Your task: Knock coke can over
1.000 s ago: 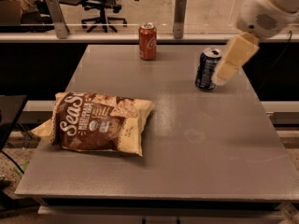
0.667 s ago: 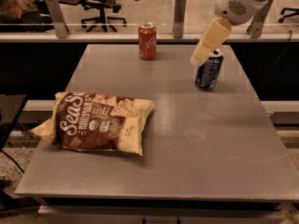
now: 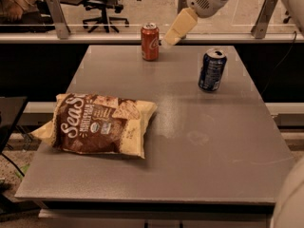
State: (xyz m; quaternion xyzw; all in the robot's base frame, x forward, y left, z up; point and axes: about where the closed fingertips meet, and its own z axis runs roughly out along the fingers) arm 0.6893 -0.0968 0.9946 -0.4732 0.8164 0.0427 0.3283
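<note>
The coke can (image 3: 150, 42) is red-orange with white script and a silver top. It stands upright near the far edge of the grey table (image 3: 190, 141), left of centre. My gripper (image 3: 170, 40) hangs down from the upper right on a white arm, its cream tip just to the right of the coke can and close to it, a little higher than the can's top. It does not touch the can.
A dark blue soda can (image 3: 212, 70) stands upright at the table's right. A brown and cream chip bag (image 3: 97, 125) lies flat at the left. A glass partition with metal posts (image 3: 56, 16) runs behind the far edge.
My gripper has swung left across the far side of the table, from beside the blue can to just right of the coke can. Both cans still stand upright.
</note>
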